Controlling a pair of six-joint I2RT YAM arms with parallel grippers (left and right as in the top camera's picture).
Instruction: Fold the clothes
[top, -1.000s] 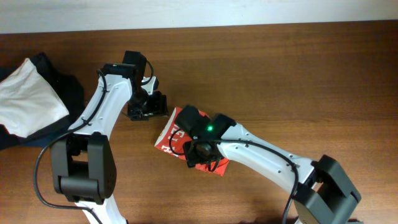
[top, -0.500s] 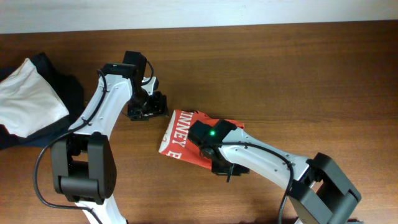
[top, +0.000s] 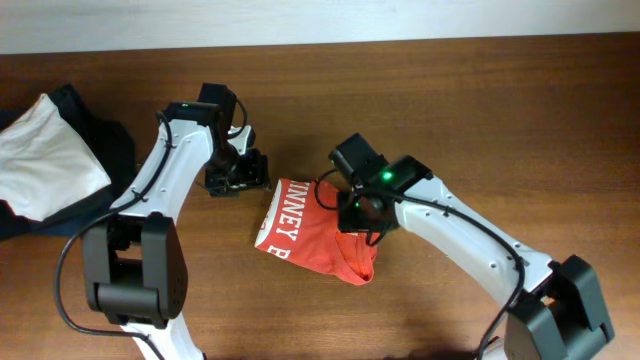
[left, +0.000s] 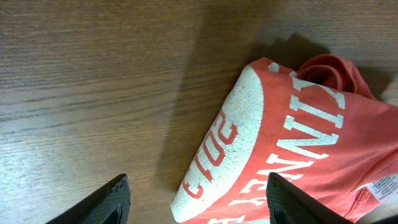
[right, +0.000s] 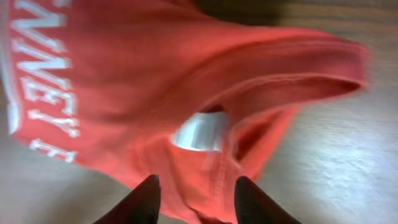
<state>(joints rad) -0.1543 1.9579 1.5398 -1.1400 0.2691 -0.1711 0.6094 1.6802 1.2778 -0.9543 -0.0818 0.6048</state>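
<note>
Orange-red T-shirt (top: 305, 238) lies bunched on the table (top: 500, 100) beneath my right pincer (right: 202, 196), jaws partly spread, gripping nothing. My left pincer (left: 198, 193) gapes wide; the T-shirt sits just beside it.

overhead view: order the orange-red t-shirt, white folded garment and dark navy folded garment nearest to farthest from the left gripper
From the left gripper:
1. Orange-red T-shirt with white block lettering, close beside it, toward the table's middle.
2. Dark navy folded garment, toward the picture's left edge, poking out past the white one.
3. White folded garment, on top of the navy one, farthest.
</note>
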